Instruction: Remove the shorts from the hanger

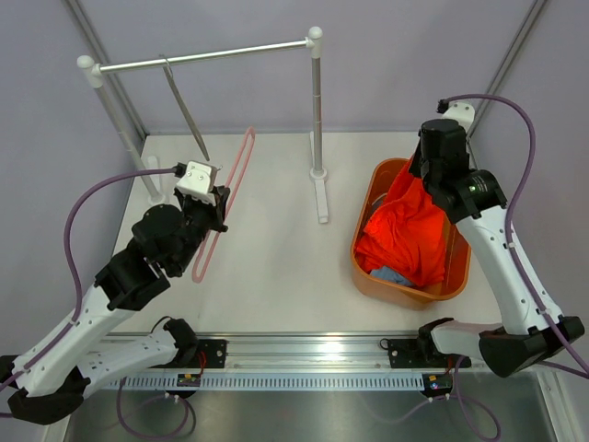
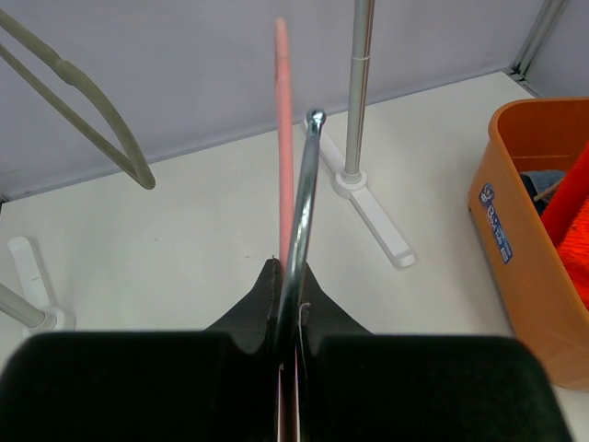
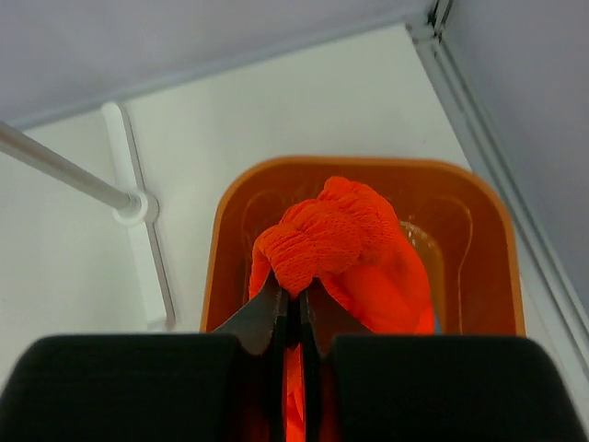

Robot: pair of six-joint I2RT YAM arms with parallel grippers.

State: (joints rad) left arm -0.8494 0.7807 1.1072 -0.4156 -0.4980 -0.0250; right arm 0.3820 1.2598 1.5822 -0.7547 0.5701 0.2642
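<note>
Obs.: the right gripper [image 3: 296, 295] has its fingers pinched tight on a gathered, ribbed fold of the orange shorts [image 1: 405, 226] (it looks like the elastic waistband). The cloth hangs from the fingers into the orange bin [image 1: 403, 291] directly beneath the gripper, with its lower part heaped inside. The light blue shorts [image 1: 390, 274] lie in the same bin, mostly buried under the orange cloth on the side toward the arm bases; only a small patch shows. The left gripper [image 2: 288, 285] has its fingers pressed together on the chrome hook [image 2: 304, 203] of the bare pink hanger [image 1: 241, 166]. The hook's rounded tip stands up ahead of the fingertips, and the pink frame runs edge-on behind it, extending both beyond and below the hand in the top view. A grey hanger [image 1: 184, 106] hangs on the rack rail [image 1: 207, 57], above and left of the left gripper, apart from it.
</note>
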